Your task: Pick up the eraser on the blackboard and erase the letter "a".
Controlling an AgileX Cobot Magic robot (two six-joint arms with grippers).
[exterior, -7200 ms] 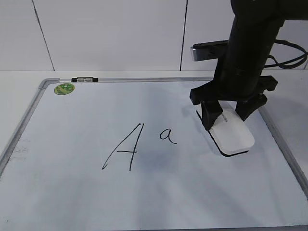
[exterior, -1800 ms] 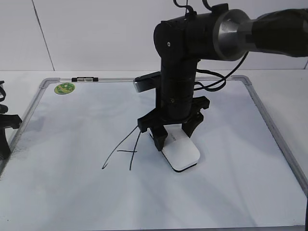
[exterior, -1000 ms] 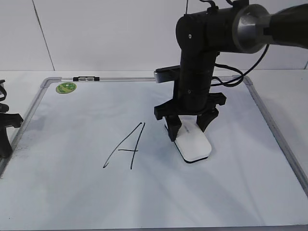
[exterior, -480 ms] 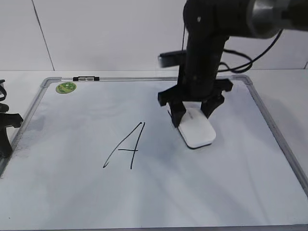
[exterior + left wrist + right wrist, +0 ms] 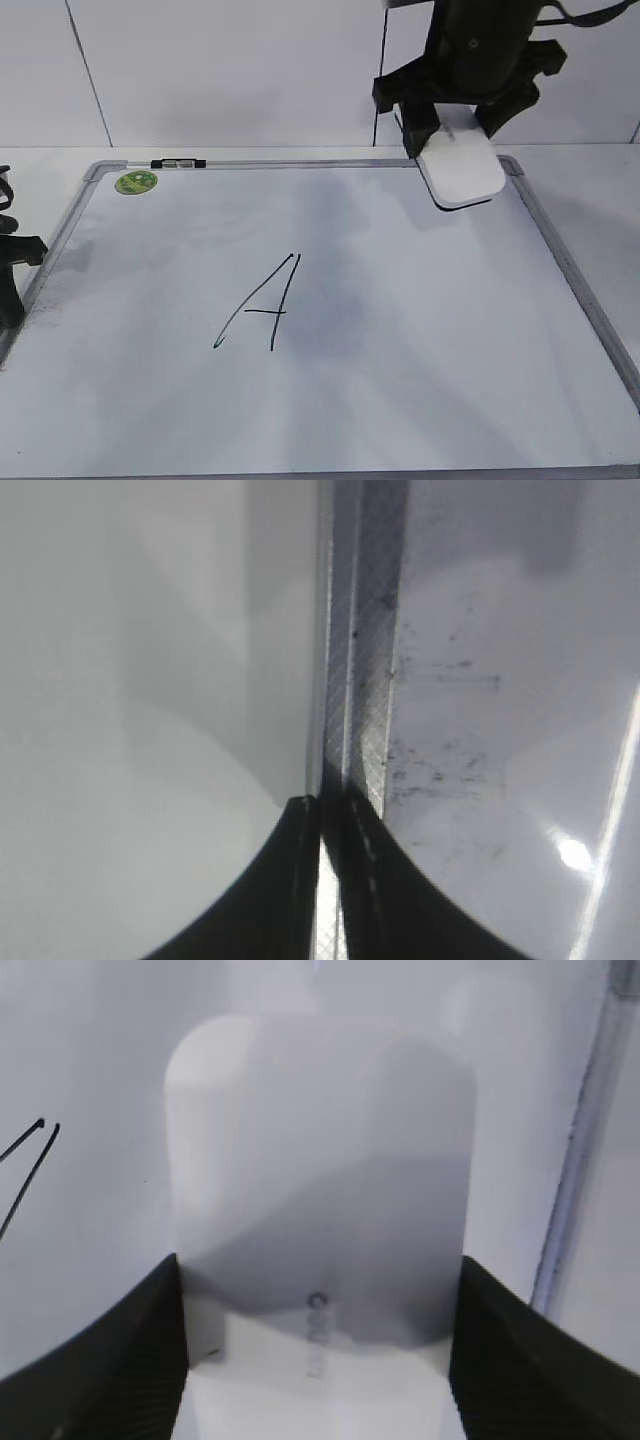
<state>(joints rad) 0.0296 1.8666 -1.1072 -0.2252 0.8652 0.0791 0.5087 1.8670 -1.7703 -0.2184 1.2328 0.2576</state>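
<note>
The blackboard (image 5: 150, 420) is a white board with a grey frame and a green sticker (image 5: 135, 183). Only the large capital "A" (image 5: 262, 305) shows on it; no small letter "a" is visible. My right gripper (image 5: 455, 125) is shut on the white eraser (image 5: 462, 170) and holds it in the air above the board's far right corner. In the right wrist view the eraser (image 5: 320, 1190) fills the space between the black jaws (image 5: 318, 1360), with the board's right frame (image 5: 580, 1150) below. My left gripper (image 5: 325, 810) is shut and empty over the board's left frame (image 5: 365, 680).
A small black marker clip (image 5: 176, 163) sits on the top frame. The left arm (image 5: 12, 275) rests at the board's left edge. A white tiled wall (image 5: 220, 70) stands behind the table. Faint grey smudges mark the board near the left frame (image 5: 450, 770).
The small "a" was wiped off earlier. Over the last second my right gripper has lifted the eraser off the board and carried it up and to the far right.
</note>
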